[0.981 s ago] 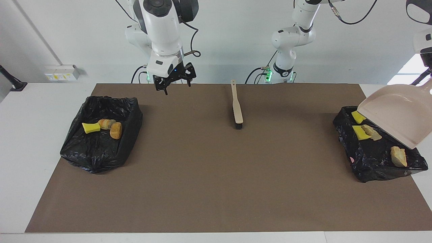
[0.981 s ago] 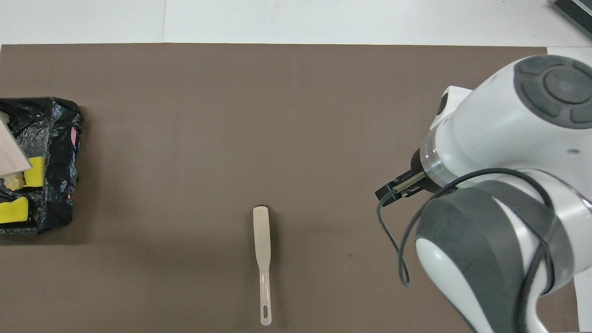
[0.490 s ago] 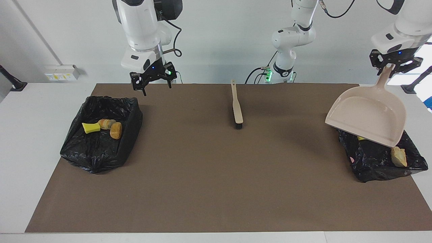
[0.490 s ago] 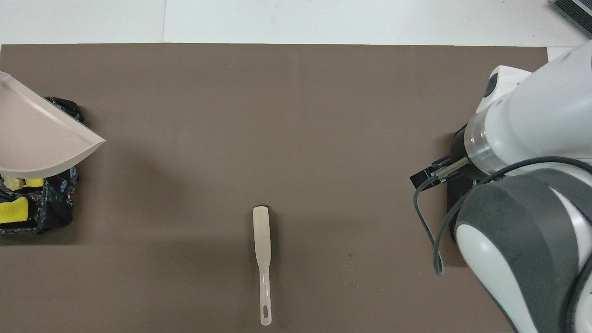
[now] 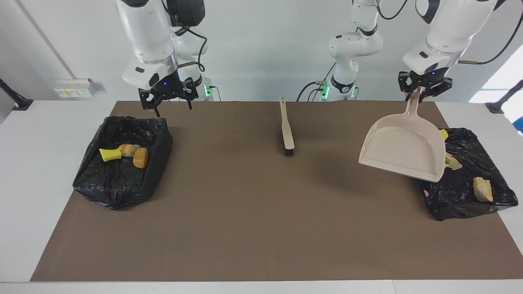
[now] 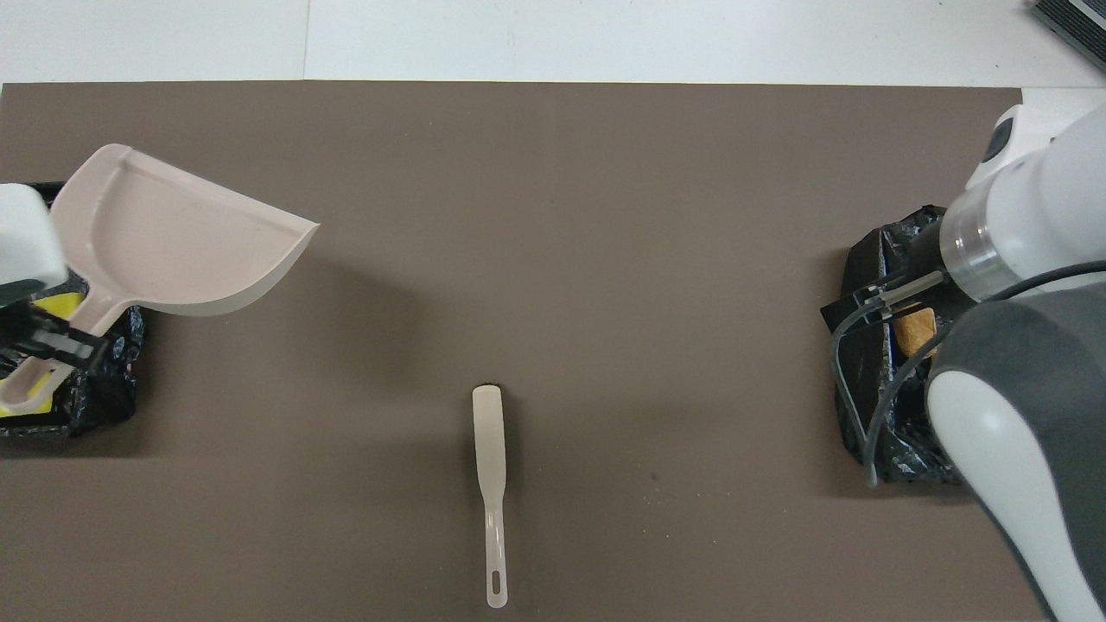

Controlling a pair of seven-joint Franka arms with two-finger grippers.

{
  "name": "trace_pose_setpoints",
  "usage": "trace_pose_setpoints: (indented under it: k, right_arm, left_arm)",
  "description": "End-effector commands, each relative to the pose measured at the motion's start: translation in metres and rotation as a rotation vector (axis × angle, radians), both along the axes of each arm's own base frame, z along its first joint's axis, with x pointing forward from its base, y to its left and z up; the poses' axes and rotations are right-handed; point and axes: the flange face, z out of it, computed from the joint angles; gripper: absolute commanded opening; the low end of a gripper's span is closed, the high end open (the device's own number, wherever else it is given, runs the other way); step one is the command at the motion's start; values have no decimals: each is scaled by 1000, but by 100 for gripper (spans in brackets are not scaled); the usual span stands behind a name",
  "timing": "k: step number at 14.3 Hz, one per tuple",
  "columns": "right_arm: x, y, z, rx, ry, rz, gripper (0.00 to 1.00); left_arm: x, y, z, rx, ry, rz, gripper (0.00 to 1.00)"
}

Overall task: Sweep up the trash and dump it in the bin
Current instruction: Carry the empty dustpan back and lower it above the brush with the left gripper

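Right arm: in the overhead view its white and grey bulk hides most of the black-bag-lined bin point(image 5: 122, 161) at its end of the table, and we see only one golden-brown piece there.
Right gripper point(image 5: 171, 105): we see it over the mat's edge, just above that bin's rim, fingers spread wide and empty.
Left gripper point(image 5: 425, 92): raised, fingers clamped on the handle of the beige plastic dustpan point(image 5: 404, 153), which hangs pan down and tilted.
Dustpan cover: it hides part of the second black-bag-lined bin point(image 5: 470, 192).
Trash point(image 5: 482, 189): yellow wedges and golden-brown bread pieces; we count three in the right arm's bin, and three visible in the other.
Long beige brush point(image 5: 287, 130): flat on the brown mat point(image 5: 253, 212), mid-table, bristles away from the robots.
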Motion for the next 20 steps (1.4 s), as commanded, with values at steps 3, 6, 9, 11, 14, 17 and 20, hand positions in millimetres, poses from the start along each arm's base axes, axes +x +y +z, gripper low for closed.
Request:
trace_pose_setpoints:
  k: [3, 6, 9, 11, 14, 17, 20]
  right_arm:
    - [8, -69, 11, -7, -17, -131, 100]
    - [8, -87, 11, -13, -25, -247, 100]
    - [8, -101, 12, -5, -27, -276, 100]
    - [0, -100, 27, 44, -56, -283, 100]
    - [-15, -99, 41, 45, -71, -301, 100]
    - [-26, -101, 41, 48, -68, -327, 100]
    - [-30, -104, 39, 75, -52, -342, 100]
  left_arm:
    - [19, -88, -62, -144, -132, 97, 0]
    - [38, -136, -88, -263, -201, 235, 0]
    - [36, -202, -128, -300, -189, 282, 0]
    - [34, -245, -165, -325, -188, 289, 0]
    - [21, -270, -186, -320, -165, 259, 0]
    - [17, -283, -211, -322, -152, 292, 0]
    - [3, -288, -232, -313, -139, 285, 0]
